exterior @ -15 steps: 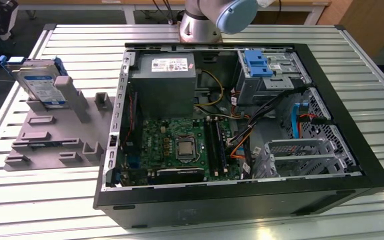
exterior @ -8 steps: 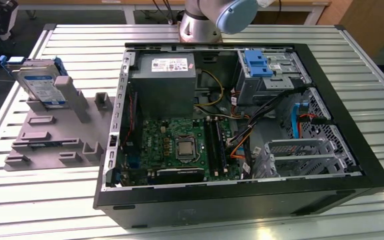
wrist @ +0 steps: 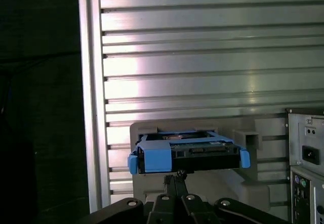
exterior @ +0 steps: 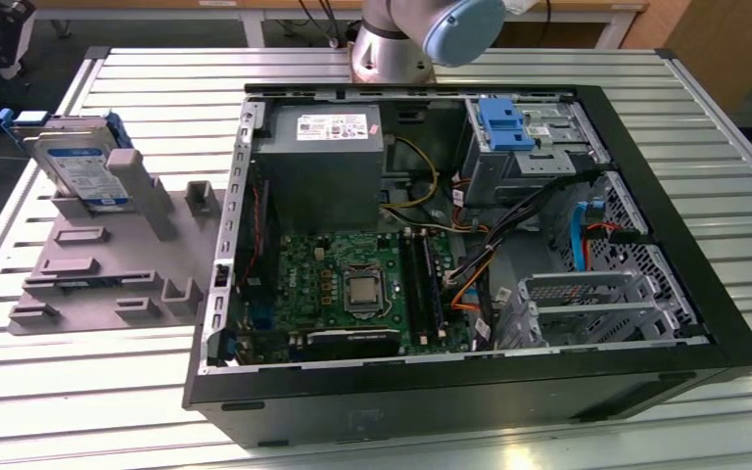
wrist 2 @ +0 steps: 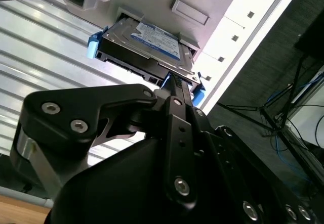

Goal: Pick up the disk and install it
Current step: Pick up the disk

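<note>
Disk [exterior: 79, 168] leans in grey stand [exterior: 105, 272] beside case [exterior: 481, 390].

disk [exterior: 78, 168] | silver-grey, white-and-blue label, blue side rails | tilted on edge | in grey stand [exterior: 89, 259], exterior view's left

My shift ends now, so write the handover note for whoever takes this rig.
The silver-grey metal hard disk with blue side rails stands tilted in the grey plastic fixture, to the exterior view's left of the open black computer case.
The hand is shut, empty, pointed at the disk in the first wrist view.
Done: nothing yet.
Left: pick-up and install.
</note>
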Controlling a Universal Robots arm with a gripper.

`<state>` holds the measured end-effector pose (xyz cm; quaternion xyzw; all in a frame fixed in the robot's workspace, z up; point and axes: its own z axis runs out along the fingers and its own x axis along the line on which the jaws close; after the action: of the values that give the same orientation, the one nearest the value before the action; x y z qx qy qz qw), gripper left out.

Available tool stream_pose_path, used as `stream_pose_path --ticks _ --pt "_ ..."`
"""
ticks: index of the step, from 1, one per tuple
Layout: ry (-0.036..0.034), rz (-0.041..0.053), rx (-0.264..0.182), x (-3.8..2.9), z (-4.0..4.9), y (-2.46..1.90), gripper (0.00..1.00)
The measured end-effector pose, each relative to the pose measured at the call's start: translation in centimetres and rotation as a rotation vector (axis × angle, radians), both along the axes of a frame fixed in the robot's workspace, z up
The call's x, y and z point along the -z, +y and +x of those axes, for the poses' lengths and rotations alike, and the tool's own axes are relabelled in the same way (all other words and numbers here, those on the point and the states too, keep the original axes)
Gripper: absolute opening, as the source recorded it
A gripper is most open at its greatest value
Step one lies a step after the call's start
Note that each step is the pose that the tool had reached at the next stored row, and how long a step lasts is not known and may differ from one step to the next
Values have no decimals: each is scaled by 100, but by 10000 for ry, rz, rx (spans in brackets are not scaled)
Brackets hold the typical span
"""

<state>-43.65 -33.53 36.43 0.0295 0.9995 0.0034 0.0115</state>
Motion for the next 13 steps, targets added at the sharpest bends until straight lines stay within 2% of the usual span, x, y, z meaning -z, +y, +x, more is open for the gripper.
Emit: stream_pose_path --ticks 7,13 --pt "0 -1 -1164 3 0 0 11" --pt "0 0 -1205 3 0 0 11"
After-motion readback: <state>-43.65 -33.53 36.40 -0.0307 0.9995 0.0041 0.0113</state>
